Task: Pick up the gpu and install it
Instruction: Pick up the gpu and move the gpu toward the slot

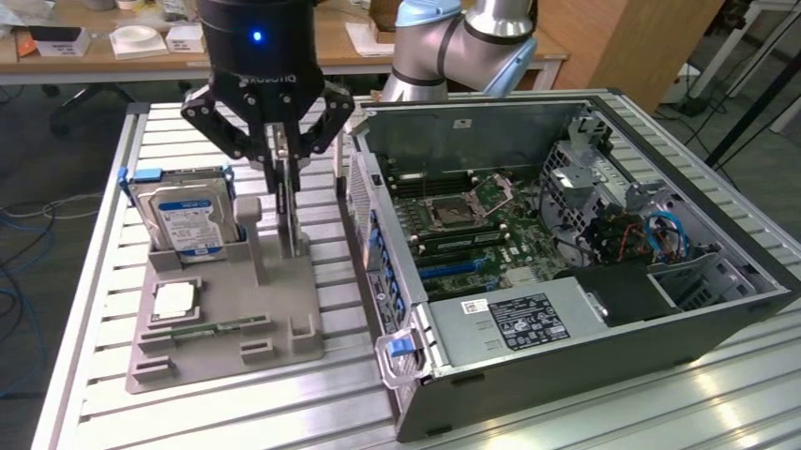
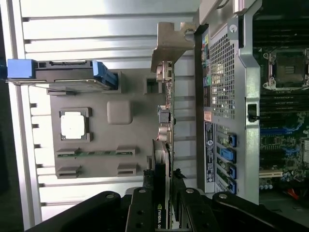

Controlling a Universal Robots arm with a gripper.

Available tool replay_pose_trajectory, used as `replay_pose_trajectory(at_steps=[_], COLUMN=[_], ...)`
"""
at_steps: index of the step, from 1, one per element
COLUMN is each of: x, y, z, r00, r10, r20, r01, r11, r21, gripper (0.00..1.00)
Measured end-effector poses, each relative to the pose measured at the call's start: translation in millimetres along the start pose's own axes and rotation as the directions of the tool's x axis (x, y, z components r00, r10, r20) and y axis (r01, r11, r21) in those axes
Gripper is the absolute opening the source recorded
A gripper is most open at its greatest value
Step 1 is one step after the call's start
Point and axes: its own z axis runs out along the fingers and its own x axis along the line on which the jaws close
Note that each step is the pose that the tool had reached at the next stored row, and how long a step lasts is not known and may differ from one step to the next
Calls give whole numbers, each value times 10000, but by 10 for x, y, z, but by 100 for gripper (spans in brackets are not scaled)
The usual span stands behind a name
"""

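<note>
The gpu point(image 1: 292, 223) stands on edge over the grey parts holder point(image 1: 285, 330), its silver end bracket out beyond the fingers. In the wrist view the gpu point(image 2: 164, 126) is seen edge-on, with its bracket point(image 2: 170, 44) at the far end and the black cooler between the fingers. My gripper point(image 1: 285, 173) point(image 2: 164, 195) is shut on the card's top edge, one finger on each face. I cannot tell whether the card still rests in the holder's slot. The open computer case point(image 1: 701, 314) lies just to the exterior view's right, its motherboard point(image 1: 482, 230) exposed.
On the holder point(image 2: 137, 121) are a silver hard drive point(image 1: 188, 220) point(image 2: 63, 76) standing upright, a CPU point(image 1: 175, 298) point(image 2: 73, 124) and a RAM stick point(image 1: 210, 329) point(image 2: 94, 153). The case's rear wall point(image 2: 224, 72) is close beside the card. Blue slots point(image 1: 453, 267) show on the motherboard.
</note>
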Motion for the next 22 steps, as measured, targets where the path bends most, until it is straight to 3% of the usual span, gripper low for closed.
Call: replay_pose_trajectory(at_steps=[11,22], x=[-9,-10], y=[-2,-2], z=[-345,-364], r00=[10000,10000], r10=[-1,-2], r20=[3,5], r01=[1,2], r11=[10000,10000], r21=[67,84], gripper=[26,26])
